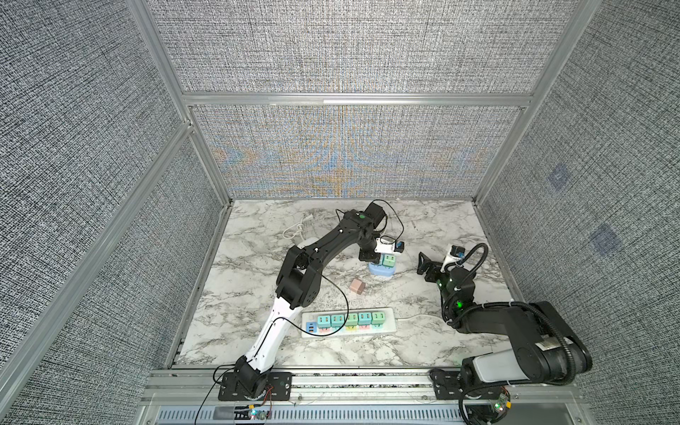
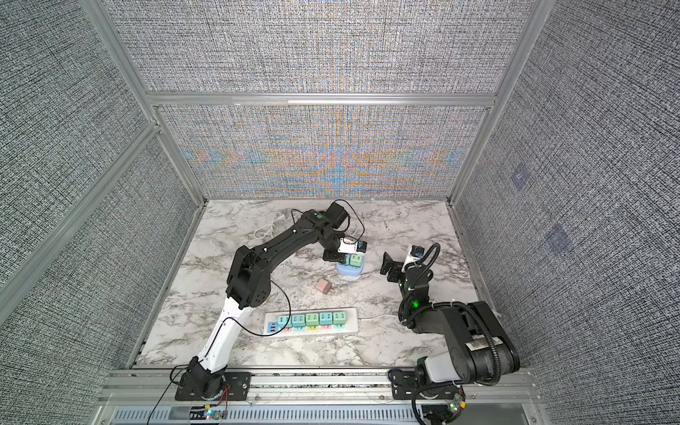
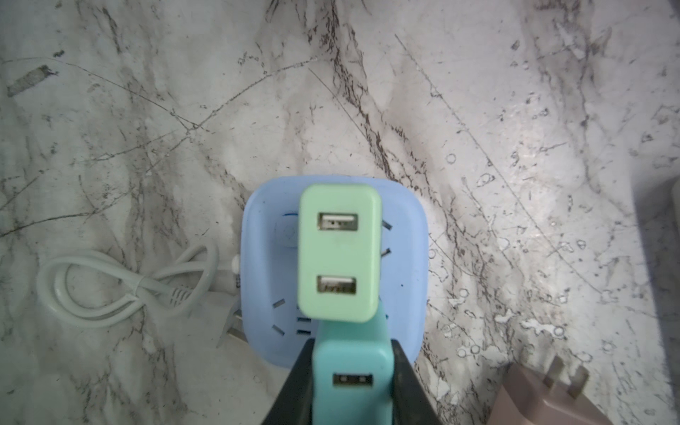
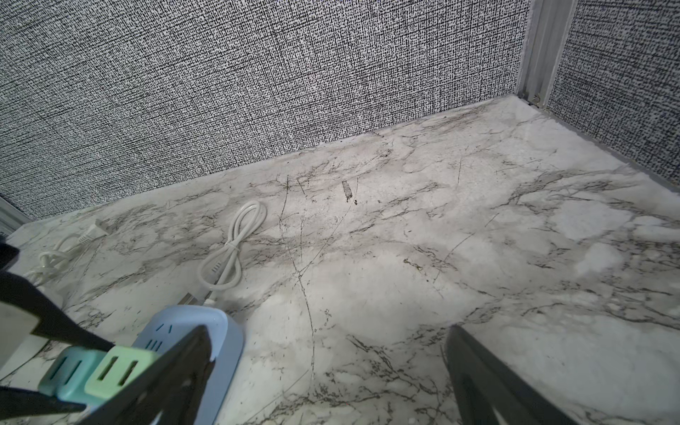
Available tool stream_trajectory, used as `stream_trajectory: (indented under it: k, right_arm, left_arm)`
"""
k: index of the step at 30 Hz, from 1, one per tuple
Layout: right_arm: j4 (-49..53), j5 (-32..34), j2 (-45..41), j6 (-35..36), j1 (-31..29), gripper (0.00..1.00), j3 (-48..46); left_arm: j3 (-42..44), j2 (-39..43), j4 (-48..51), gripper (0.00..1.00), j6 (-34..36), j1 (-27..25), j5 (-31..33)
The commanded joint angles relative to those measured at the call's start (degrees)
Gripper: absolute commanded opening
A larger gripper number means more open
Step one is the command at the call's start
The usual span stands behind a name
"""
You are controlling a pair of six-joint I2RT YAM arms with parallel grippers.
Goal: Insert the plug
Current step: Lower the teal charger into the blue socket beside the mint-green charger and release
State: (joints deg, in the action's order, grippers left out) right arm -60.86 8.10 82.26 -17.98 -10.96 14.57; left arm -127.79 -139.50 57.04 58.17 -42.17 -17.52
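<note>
Teal plug [image 3: 349,357], pinched by left fingers [image 3: 294,386], hides its prongs.

Strip [image 1: 389,323]: white, flat on marble surface [image 1: 257,287], five green-teal adapters [image 1: 351,319] plugged in a row; well apart from left fingers [image 3: 290,390].
Brown plug [image 1: 357,286]: loose, prongs showing, between left fingers and strip.
Cord [image 1: 296,230]: white, looped, beyond left fingers.

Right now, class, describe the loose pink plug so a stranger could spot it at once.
On the marble table, a long white power strip lies near the front, with a blue socket block behind it. Between them lies the plug, the only dusty-pink one among green and teal ones.
</note>
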Motion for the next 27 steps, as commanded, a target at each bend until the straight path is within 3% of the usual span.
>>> stream_trajectory:
  k: [1,13,15,17,18,24,27]
  right_arm:
    - [-0.7,0.08,-0.08,-0.49,-0.02,0.99,0.29]
    - [-0.61,0.16,-0.06,-0.48,-0.03,1.0,0.31]
    - [-0.62,0.16,-0.07,-0.49,-0.03,0.99,0.37]
    - [-0.58,0.16,-0.08,-0.47,-0.03,0.99,0.37]
    - [-0.62,0.16,-0.01,-0.47,-0.03,0.99,0.34]
    - [-0.51,0.16,-0.11,-0.56,-0.03,1.0,0.22]
    - [-0.49,0.16,-0.14,-0.57,-0.03,1.0,0.36]
  left_arm:
    - [-0.31,-2.1,6.84,0.0,-1.55,0.07,0.98]
    - [-1.03,-4.52,2.38,0.0,-3.15,0.44,2.43]
    - [1.01,-2.44,0.02,0.46,-3.15,0.49,1.4]
    - [4.15,0.43,-3.45,0.76,-3.07,0.44,0.54]
    - [5.46,1.68,-5.25,0.99,-3.13,0.5,0.47]
    - [10.73,10.2,-14.6,0.99,-4.61,0.75,-0.14]
    - [17.27,18.01,-22.87,0.99,-7.41,0.73,-1.2]
